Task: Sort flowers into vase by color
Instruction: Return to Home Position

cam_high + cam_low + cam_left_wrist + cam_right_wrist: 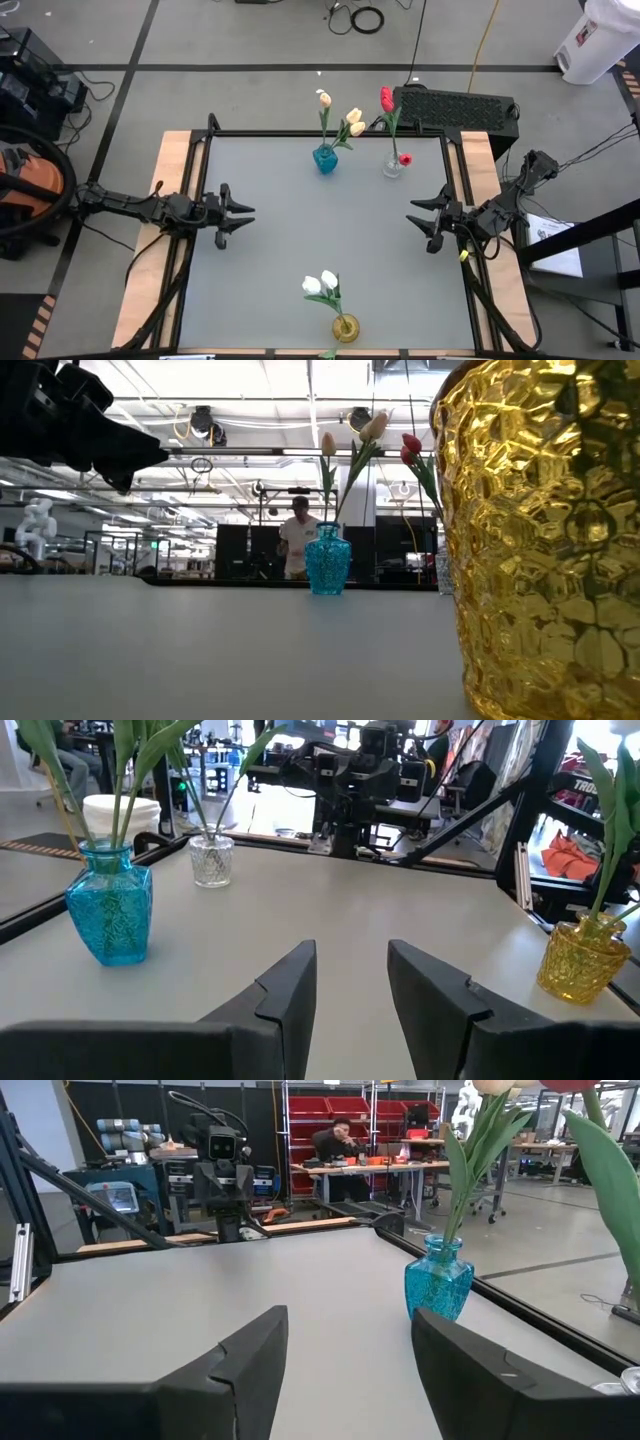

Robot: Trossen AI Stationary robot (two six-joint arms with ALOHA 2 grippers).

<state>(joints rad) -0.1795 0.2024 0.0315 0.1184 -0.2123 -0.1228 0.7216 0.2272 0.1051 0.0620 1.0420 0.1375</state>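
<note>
1. the left pincer (246, 218) hovers over the left side of the grey table (320, 240). its two dark fingers stand moderately apart and hold nothing.
2. the right pincer (415, 215) hovers over the table's right side, facing the left one. its fingers are half open and hold nothing.
3. all the flowers stand in vases, well apart from both pincers. neither pincer touches a stem or a vase.
4. a blue vase (326, 159) stands near the middle of the far edge. it holds the cream-yellow flowers (352, 120), whose green stems lean a little apart.
5. just to the right of it, a clear glass vase (392, 167) holds the red flowers (387, 99). one red bud hangs low, beside the vase's rim.
6. a yellow vase (346, 328) with a dimpled surface stands at the middle of the near edge. it holds the white flowers (322, 284), which lean toward the table's centre.
7. in the low view the yellow vase fills the right of the picture, very close to the camera. the blue vase shows far across the table.
8. a person (297, 538) stands in the room beyond the table, behind the blue vase.
</note>
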